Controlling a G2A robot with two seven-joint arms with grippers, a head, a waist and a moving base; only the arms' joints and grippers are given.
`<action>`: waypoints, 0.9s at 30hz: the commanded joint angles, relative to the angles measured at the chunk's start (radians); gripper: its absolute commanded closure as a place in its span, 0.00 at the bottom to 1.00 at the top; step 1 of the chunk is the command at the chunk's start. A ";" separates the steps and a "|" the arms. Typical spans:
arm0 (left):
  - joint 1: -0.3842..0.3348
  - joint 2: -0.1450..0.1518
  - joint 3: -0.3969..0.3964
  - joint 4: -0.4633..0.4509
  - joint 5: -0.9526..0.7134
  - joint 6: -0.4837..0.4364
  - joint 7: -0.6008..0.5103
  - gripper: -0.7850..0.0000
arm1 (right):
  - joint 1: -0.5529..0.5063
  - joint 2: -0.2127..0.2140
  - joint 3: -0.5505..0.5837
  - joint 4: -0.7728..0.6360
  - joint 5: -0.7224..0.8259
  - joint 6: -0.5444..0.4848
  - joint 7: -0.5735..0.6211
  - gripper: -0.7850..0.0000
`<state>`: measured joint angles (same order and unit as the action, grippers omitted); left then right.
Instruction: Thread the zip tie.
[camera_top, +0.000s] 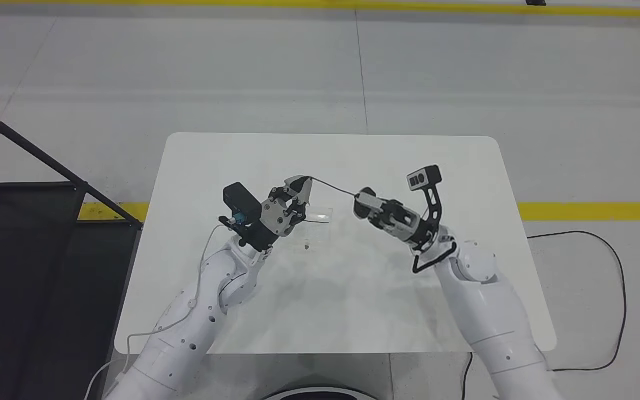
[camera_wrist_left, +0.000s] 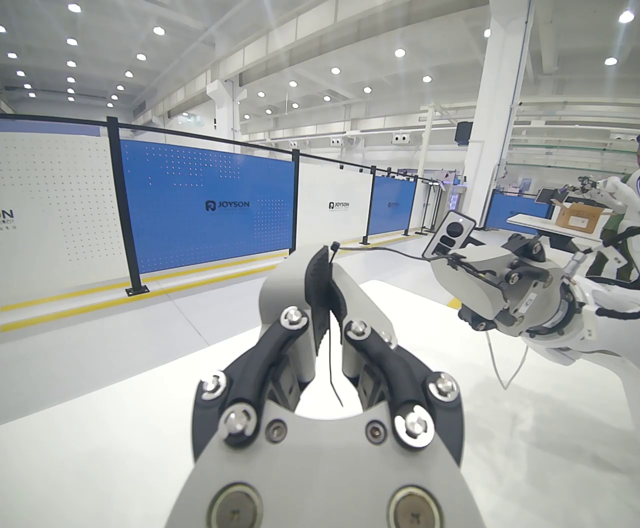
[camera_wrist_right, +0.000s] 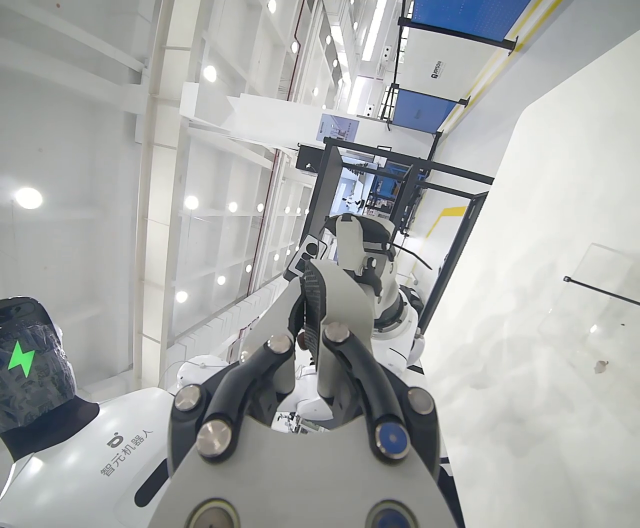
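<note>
A thin black zip tie stretches in the air between my two grippers, above the white table. My left gripper is shut on it; in the left wrist view the tie's head sticks up past the fingertips of the left gripper. A tail hangs down between the fingers. The strap runs from the head across to my right gripper, which is shut on its other end. In the right wrist view the right gripper points at the left gripper.
A second black zip tie lies on a clear plastic sheet on the table under the grippers. A small scrap lies beside it. A dark fenced frame stands off the table's left side.
</note>
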<state>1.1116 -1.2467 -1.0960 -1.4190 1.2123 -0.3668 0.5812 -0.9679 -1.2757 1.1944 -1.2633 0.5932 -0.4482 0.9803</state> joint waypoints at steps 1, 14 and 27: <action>0.000 0.000 0.000 0.000 0.000 0.000 0.000 1.00 | 0.003 0.000 -0.001 0.002 0.000 0.002 -0.002 1.00; 0.000 0.000 0.000 0.000 0.000 0.000 0.000 1.00 | 0.018 -0.003 -0.009 0.012 -0.005 0.013 -0.012 1.00; 0.000 0.000 0.000 0.000 0.000 0.000 0.000 1.00 | 0.000 -0.001 0.001 0.013 0.026 -0.021 0.021 1.00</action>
<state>1.1116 -1.2467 -1.0960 -1.4190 1.2123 -0.3668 0.5812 -0.9668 -1.2768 1.1950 -1.2514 0.6169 -0.4681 0.9982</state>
